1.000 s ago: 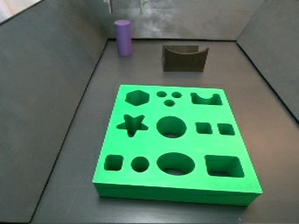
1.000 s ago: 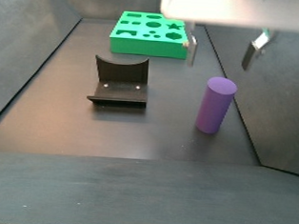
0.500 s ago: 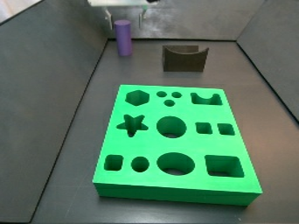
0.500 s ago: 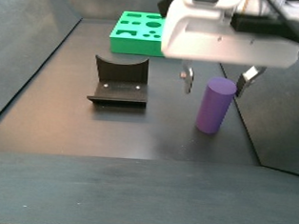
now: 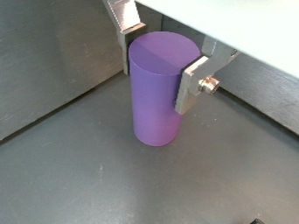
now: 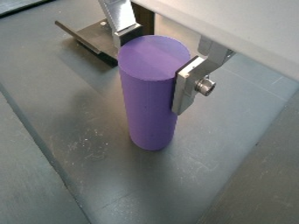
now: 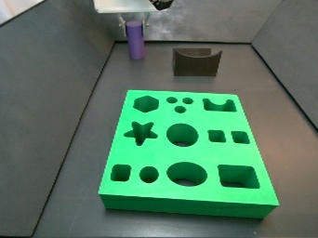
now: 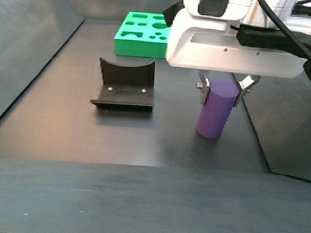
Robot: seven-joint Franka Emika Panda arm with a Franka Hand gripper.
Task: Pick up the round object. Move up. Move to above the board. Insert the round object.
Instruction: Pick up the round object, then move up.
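Observation:
The round object, a purple cylinder peg (image 8: 215, 117), stands upright on the dark floor near the back wall (image 7: 133, 45). My gripper (image 8: 223, 86) has come down over its top, also seen in a side view (image 7: 132, 20). In both wrist views the silver fingers (image 5: 191, 83) (image 6: 187, 86) press against opposite sides of the peg (image 5: 152, 96) (image 6: 149, 101), with the gripper (image 5: 160, 66) (image 6: 155, 70) shut on it. The peg's base rests on the floor. The green board (image 7: 162, 112) with shaped holes lies apart from it (image 8: 139, 38).
The dark fixture (image 7: 195, 61) with a curved notch stands beside the peg, between it and the board in a side view (image 8: 125, 84); its edge shows in a wrist view (image 6: 84, 35). Grey walls (image 7: 62, 56) enclose the floor.
The gripper came down from above the peg until its fingers sit on both sides of the peg's top, and the fingers closed in. The peg shifted very slightly.

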